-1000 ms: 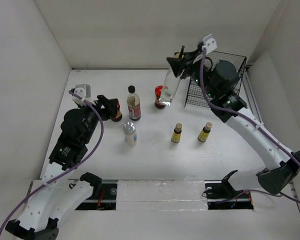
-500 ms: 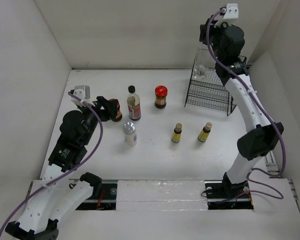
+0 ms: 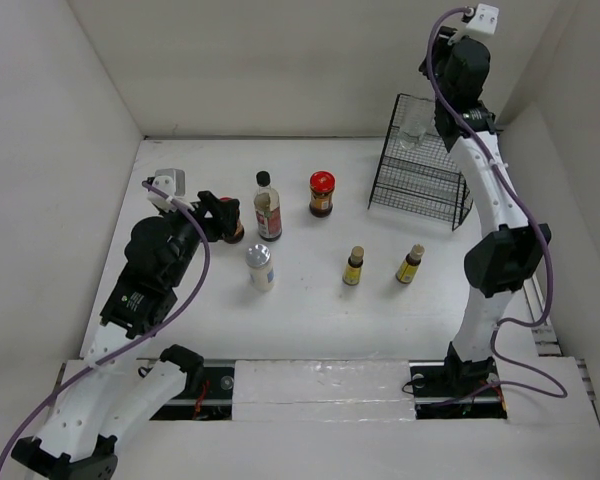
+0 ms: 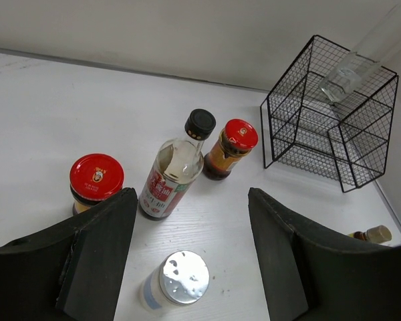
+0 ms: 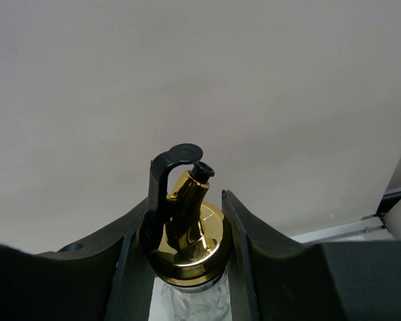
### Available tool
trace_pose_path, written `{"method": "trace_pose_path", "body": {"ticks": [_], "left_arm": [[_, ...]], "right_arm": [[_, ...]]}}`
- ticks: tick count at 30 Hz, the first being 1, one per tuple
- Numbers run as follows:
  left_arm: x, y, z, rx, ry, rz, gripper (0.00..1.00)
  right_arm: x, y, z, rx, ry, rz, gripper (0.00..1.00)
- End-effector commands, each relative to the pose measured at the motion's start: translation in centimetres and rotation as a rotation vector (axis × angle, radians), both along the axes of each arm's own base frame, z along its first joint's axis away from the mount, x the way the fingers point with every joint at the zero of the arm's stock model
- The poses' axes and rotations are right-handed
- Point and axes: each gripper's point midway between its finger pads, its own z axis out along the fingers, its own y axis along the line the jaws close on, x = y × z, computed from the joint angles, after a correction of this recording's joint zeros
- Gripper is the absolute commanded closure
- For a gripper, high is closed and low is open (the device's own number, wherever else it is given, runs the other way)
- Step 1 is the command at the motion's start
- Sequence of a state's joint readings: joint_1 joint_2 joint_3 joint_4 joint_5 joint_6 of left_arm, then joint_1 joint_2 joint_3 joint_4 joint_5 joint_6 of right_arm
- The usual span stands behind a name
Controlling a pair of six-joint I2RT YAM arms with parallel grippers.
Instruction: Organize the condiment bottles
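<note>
Clear gold-spouted bottle (image 5: 186, 231): held off the table, up over the top of the black wire basket (image 3: 410, 190). In the left wrist view it shows tilted above the basket's top rim. Whether it touches the wire, cannot tell.

Right gripper (image 5: 186, 210): clamped on the neck of this bottle, one finger on each side of the gold collar. The spout and its black flip cap stick out past the fingertips. The right arm reaches high along the back right corner.

Basket: stands at the far right of the table (image 3: 310, 310), upright, nothing else seen inside.

Standing upright on the table:
- second red-capped jar (image 3: 322, 193), left of the basket, apart from it
- black-capped bottle (image 3: 267, 208) with a red and white label, just left of that jar
- first red-capped jar (image 3: 232, 222), farther left, below the left gripper
- white shaker (image 3: 260, 267), silver top, nearer than the black-capped bottle
- two yellow bottles (image 3: 353, 266) (image 3: 410, 264), side by side and apart, near of the basket

Left gripper (image 4: 192, 200): fingers spread wide, nothing between them. It sits high at the table's left. Contact between its left fingertip and the first red-capped jar cannot be told.
</note>
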State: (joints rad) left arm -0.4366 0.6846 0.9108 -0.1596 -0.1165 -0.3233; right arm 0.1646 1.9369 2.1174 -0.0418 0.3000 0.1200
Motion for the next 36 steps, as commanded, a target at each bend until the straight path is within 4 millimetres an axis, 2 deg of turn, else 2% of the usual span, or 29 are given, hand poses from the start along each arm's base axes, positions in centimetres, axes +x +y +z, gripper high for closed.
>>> {"method": "trace_pose_path", "body": {"ticks": [1, 6, 8, 9, 14, 15, 17, 22, 25, 26, 29, 36], "left_arm": [[0.2, 0.0, 1.1, -0.022, -0.04, 0.004, 0.37], [0.2, 0.0, 1.1, -0.022, -0.04, 0.004, 0.37], [0.2, 0.0, 1.1, -0.022, -0.04, 0.004, 0.37], [0.1, -0.1, 1.1, -0.023, -0.04, -0.005, 0.37], [0.1, -0.1, 1.1, -0.023, -0.04, -0.005, 0.37], [0.1, -0.1, 1.1, -0.023, -0.04, -0.005, 0.37], [0.1, -0.1, 1.1, -0.023, -0.04, -0.005, 0.37], [0.3, -0.2, 0.8, -0.019, -0.032, -0.005, 0.37], [0.5, -0.3, 0.6, -0.015, -0.023, -0.005, 0.37], [0.5, -0.3, 0.6, -0.015, -0.023, -0.005, 0.37], [0.8, -0.4, 0.6, -0.015, -0.023, -0.005, 0.37], [1.1, -0.6, 0.4, -0.011, -0.014, -0.005, 0.37]], "right_arm": [[-3.9, -1.8, 11.0, 0.138, -0.302, -0.066, 1.0], [-7.1, -2.8, 14.0, 0.197, -0.375, -0.087, 1.0], [-7.7, -3.3, 14.5, 0.22, -0.388, -0.13, 1.0], [-6.8, -3.4, 13.7, 0.221, -0.374, -0.144, 1.0], [-5.6, -4.8, 12.8, 0.254, -0.378, -0.244, 1.0], [-5.7, -5.0, 13.4, 0.262, -0.395, -0.251, 1.0], [-4.9, -5.3, 12.8, 0.273, -0.396, -0.282, 1.0], [-4.5, -6.0, 13.5, 0.308, -0.445, -0.328, 1.0], [-3.4, -6.0, 12.3, 0.305, -0.426, -0.34, 1.0], [-3.6, -6.1, 12.5, 0.311, -0.436, -0.348, 1.0], [-2.5, -5.7, 10.5, 0.308, -0.403, -0.36, 1.0], [-2.4, -6.2, 8.7, 0.314, -0.406, -0.423, 1.0]]}}
